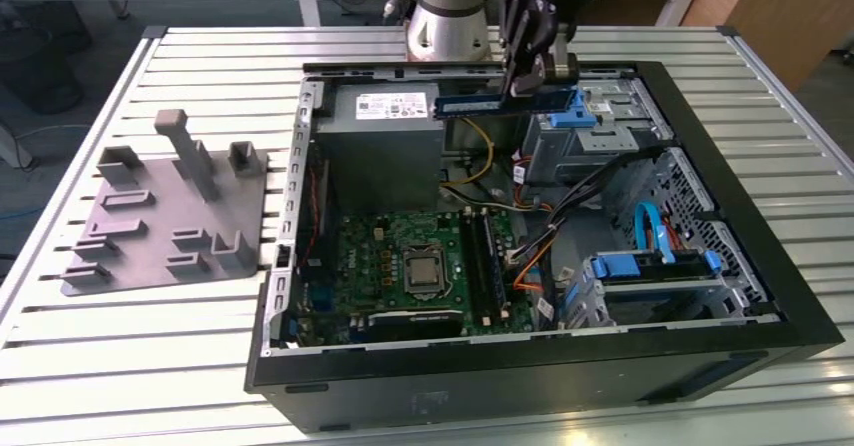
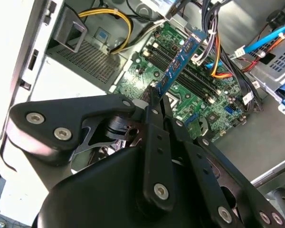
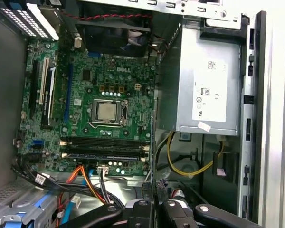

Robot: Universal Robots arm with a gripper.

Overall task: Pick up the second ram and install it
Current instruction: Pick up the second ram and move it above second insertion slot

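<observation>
The second ram [image 2: 178, 61], a light, brittle bluish-green circuit-board stick, sits pinched near its middle in the fingers [image 2: 154, 121] over the far side of the black computer case [image 1: 561, 376].

**Arm** [image 1: 447, 21]: a glossy silver-grey cylindrical segment, joined above to a black section.

**Gripper** [image 1: 523, 86]: matte black throughout, built from flat linkage plates with rounded ends.

In the second wrist view the gripper [image 2: 154, 93] shows broad black links. They are pinned by silver round-headed screws [image 2: 62, 134], each with a recessed socket. A long, narrow finger [image 2: 154, 142] bears one more such screw near its root.

In the first wrist view the gripper [image 3: 155, 190] shows the same black links, with bright pivot screws [image 3: 201, 209] set at their rounded ends.
</observation>
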